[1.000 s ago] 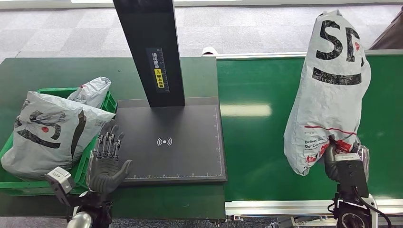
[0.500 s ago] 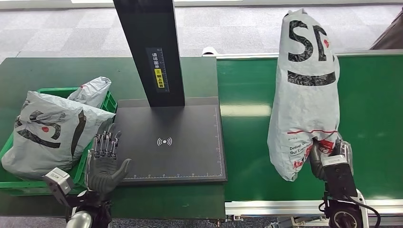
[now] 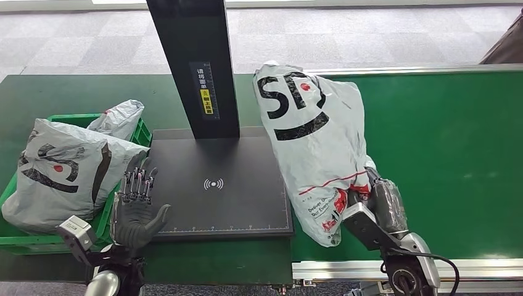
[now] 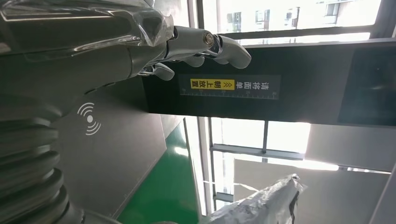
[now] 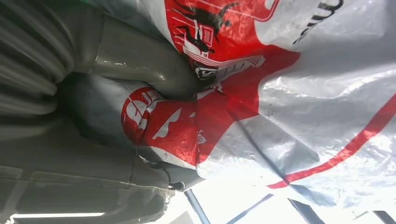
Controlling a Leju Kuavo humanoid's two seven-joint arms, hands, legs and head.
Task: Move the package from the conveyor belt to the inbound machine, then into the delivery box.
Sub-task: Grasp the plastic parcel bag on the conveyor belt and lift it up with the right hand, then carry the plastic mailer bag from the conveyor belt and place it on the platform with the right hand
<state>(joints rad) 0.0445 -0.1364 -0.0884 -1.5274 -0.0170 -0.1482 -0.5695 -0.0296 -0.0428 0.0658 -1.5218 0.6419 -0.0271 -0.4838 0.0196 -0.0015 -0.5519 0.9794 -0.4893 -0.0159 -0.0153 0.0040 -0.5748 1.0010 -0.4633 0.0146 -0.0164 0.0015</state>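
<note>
A: What carried everything?

B: A dark green bench (image 3: pixel 55 92) on the left and a bright green conveyor belt (image 3: pixel 469 154) on the right, touching side by side.

A: And what lay directly on them?

B: On the bench, a green plastic crate (image 3: pixel 143 132) stood beside a flat black scanner platform (image 3: pixel 185 203) with an upright black column (image 3: pixel 194 61).

Grey tiled floor (image 3: pixel 370 37) behind

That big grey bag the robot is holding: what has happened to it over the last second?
The right hand, gripping the package throughout, swung it left from over the conveyor belt toward the scanner plate. The left hand and the bags in the green crate stayed put.
</note>
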